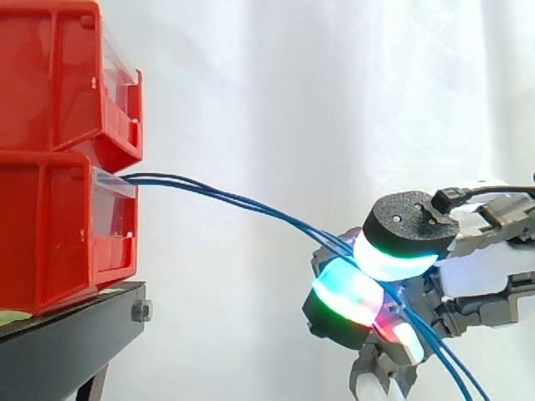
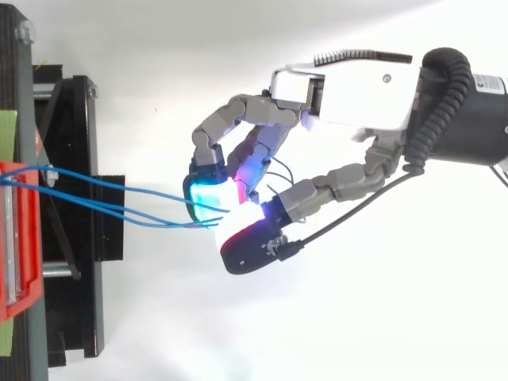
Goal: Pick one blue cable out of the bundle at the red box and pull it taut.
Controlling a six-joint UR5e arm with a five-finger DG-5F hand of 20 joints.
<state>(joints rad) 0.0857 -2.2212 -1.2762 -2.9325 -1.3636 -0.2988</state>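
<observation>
The blue cables (image 1: 234,199) are seen coming out of the front of the lower red bin (image 1: 50,234), which is stacked under an upper red bin (image 1: 50,75) on the black stand (image 1: 75,330). They are led to the right and slightly downward, in a soft curve, to the hand (image 2: 349,87). There they are pinched between the glowing fingertips (image 1: 347,288), which are curled and pressed together around them. How many cables are held cannot be told. Past the hand, the cables are hanging down.
</observation>
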